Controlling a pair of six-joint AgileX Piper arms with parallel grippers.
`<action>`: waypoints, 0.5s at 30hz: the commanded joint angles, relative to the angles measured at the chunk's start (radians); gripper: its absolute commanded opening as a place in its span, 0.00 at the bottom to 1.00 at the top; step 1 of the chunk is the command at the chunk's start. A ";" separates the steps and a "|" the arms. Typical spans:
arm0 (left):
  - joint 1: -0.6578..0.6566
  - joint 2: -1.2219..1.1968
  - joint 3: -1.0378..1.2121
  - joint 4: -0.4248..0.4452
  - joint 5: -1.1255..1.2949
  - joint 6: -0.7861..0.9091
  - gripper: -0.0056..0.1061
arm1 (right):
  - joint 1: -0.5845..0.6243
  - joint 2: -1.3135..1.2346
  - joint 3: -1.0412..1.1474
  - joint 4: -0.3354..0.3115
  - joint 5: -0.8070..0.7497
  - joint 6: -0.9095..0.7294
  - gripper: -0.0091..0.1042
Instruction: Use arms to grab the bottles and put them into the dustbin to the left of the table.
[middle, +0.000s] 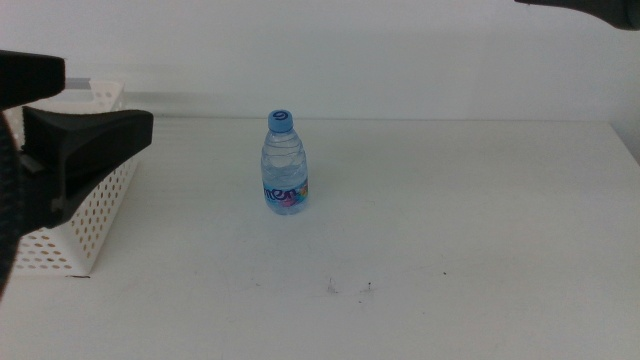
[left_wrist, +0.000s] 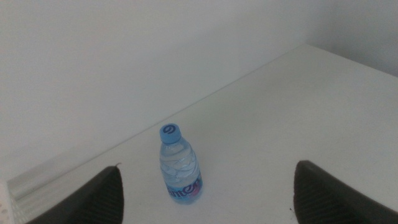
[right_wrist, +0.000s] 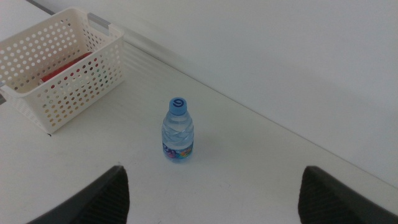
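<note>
Here only one water bottle (middle: 285, 163) stands upright on the table (middle: 480, 220), well apart from the single dustbin (middle: 80, 215) at the left edge. The left gripper (left_wrist: 205, 193) hangs above beside the dustbin, jaws spread wide and holding nothing; the right gripper (right_wrist: 211, 193) is likewise wide and empty. Inside the dustbin something red, perhaps a can, shows through the holes

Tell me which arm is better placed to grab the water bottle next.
Probably left. The left gripper hangs open beside the dustbin, with the water bottle upright between its jaws in the wrist view. The right gripper is also open but farther away.
</note>
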 joint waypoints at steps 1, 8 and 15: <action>-0.007 -0.002 -0.001 -0.001 -0.025 -0.006 0.89 | 0.001 -0.003 -0.007 -0.003 -0.001 -0.005 0.88; -0.087 0.009 -0.004 0.306 0.011 -0.415 0.89 | 0.001 -0.003 -0.007 -0.003 -0.001 -0.005 0.88; -0.409 0.069 0.075 0.661 -0.191 -0.819 0.89 | 0.001 -0.003 -0.007 -0.003 -0.001 -0.001 0.88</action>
